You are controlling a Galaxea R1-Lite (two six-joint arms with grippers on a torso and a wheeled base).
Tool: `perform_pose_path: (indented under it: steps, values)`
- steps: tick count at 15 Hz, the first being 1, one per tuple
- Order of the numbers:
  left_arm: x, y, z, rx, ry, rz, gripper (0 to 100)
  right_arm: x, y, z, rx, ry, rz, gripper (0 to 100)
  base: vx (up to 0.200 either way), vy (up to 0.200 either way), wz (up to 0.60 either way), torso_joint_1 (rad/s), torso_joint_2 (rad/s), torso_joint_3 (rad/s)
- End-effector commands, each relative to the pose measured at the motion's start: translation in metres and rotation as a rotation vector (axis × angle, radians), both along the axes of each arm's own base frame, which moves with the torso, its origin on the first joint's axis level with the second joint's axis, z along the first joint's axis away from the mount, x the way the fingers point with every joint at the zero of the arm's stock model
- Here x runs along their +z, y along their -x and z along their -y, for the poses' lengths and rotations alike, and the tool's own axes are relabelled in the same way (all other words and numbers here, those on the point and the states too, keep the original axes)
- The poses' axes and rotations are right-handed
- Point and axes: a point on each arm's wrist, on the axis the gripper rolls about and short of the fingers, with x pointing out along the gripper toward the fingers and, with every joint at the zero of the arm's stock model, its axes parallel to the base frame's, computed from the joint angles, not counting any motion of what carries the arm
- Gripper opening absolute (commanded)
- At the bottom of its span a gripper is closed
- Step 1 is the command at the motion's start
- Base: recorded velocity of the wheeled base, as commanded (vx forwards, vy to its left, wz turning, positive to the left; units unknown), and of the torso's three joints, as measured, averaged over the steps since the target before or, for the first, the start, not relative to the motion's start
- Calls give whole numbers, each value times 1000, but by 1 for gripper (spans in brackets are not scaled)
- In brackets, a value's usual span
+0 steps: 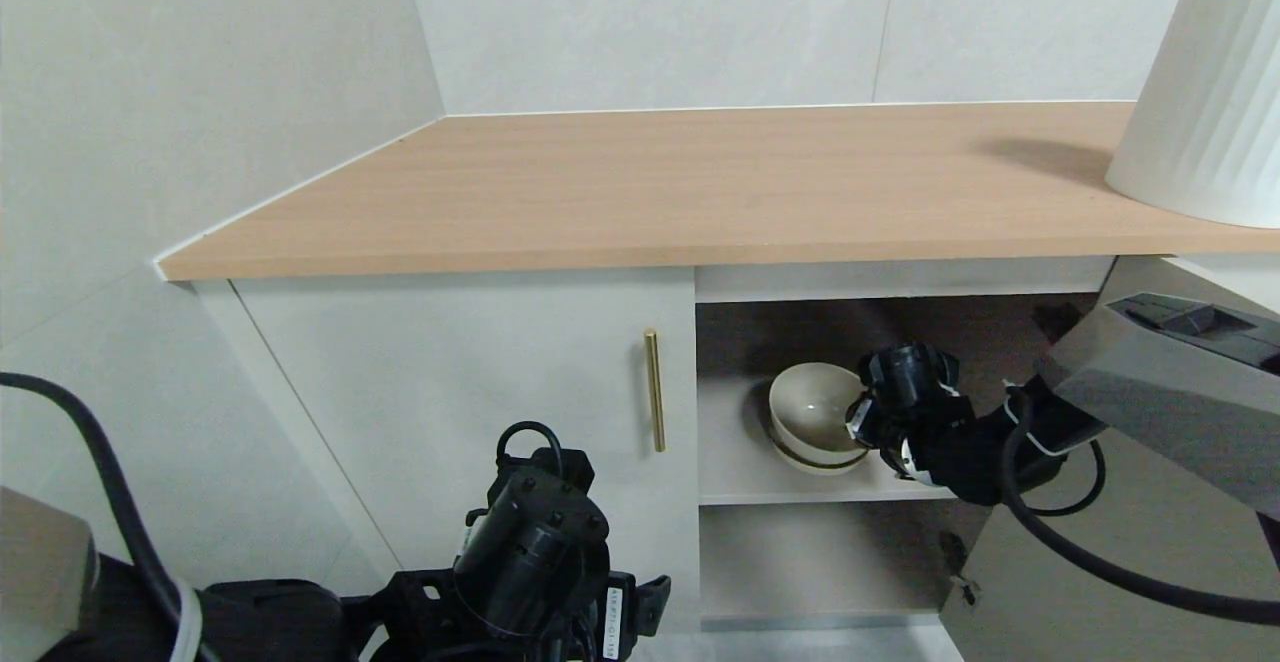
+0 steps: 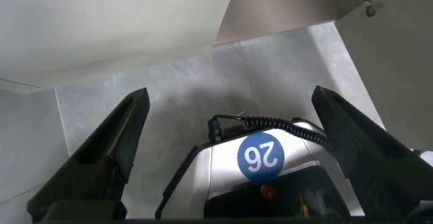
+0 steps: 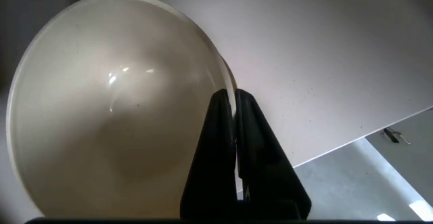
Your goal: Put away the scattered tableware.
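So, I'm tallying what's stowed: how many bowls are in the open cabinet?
1. The bowl is tilted on the cabinet shelf, its rim pinched in the right pincer. A second could be nested beneath it; I cannot tell.

We log: round cream ceramic bowl (image 1: 810, 420), glossy; light-brown wood-grain countertop (image 1: 700, 182), matt; slim gold metal handle (image 1: 654, 390), shiny.

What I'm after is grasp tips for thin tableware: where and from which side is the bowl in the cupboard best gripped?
The bowl, by its thin rim, one finger inside, one outside, coming through the open cupboard front. Its mouth tilts outward there and the shelf blocks from below; the right gripper is shut on it so.
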Motion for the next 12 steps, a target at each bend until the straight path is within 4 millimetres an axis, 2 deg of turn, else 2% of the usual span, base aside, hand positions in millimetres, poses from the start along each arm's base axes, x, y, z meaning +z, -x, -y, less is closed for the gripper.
perform_pose_path:
  steps: [1,7,10,12]
  values:
    - [0,0,0,1,-1,1,100,0,-1,-1,1,-1,3,100,0,0,0,0,0,0]
    - [3,1,-1,0,1,7,100,5,2,0,4,-2,4,100,0,0,0,0,0,0]
    - [19,6,-15,-9,-24,28,100,23,27,-1,68,26,-6,100,0,0,0,0,0,0]
    - [40,11,-33,0,-38,51,100,48,65,-6,237,59,-20,100,0,0,0,0,0,0]
